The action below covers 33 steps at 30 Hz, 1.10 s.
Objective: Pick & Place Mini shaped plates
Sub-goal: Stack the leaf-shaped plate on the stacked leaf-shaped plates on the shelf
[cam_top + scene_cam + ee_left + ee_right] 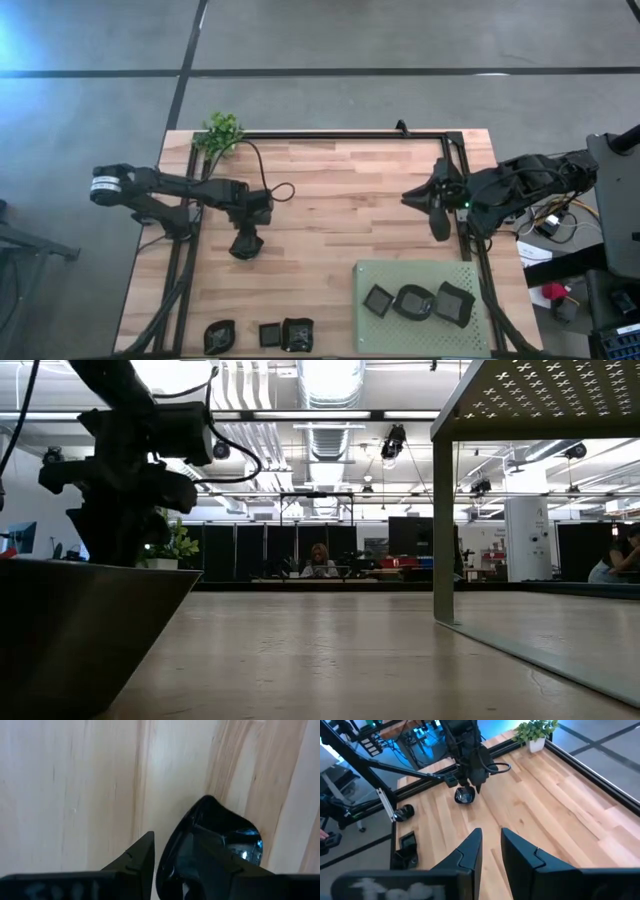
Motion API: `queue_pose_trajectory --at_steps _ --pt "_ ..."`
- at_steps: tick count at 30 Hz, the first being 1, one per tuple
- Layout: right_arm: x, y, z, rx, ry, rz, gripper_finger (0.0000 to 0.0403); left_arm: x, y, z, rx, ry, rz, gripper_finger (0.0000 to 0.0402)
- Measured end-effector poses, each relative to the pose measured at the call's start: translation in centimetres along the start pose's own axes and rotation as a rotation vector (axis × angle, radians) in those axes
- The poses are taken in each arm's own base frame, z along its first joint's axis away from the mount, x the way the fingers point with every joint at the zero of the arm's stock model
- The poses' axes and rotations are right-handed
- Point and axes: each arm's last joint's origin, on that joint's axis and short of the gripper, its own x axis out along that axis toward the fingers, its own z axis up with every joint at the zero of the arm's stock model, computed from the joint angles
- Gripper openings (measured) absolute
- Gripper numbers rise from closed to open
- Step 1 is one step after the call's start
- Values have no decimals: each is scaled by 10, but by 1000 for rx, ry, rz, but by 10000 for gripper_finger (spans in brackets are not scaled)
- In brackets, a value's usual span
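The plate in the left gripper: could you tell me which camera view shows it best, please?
The left wrist view: the glossy black plate shows large at the lower right, pinched at its rim by the left gripper. The high and right wrist views show it small under the gripper. In the low view I cannot make it out.

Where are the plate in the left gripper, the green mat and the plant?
Held plate (220, 827): left wrist view, glossy inner surface.
Green mat (425, 272): high view, bare part above the plates.
Plant (222, 131): high view, leaves.
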Motion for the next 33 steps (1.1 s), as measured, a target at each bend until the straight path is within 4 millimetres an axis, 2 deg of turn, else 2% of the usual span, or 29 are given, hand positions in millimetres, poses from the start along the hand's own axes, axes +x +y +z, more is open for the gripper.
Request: queue_pose_trajectory --at_steps 13,17,22,24,28,33 --pt "-1 -1 0 1 1 -3 68 13 2 -7 -28 -9 -35 124" --pt "-1 -1 0 1 1 -3 68 12 2 -6 -51 -14 -32 87" --pt "-1 -1 0 0 1 -4 68 12 2 -6 -67 -13 -31 17" --pt "-1 -1 0 0 1 -4 68 11 2 -6 -81 -14 -33 6" --pt "-1 -1 0 0 -11 -20 68 4 0 1 -78 -46 -41 1" --pt "0 -2 1 1 -35 -54 68 -22 -6 23 -72 -153 -27 1"
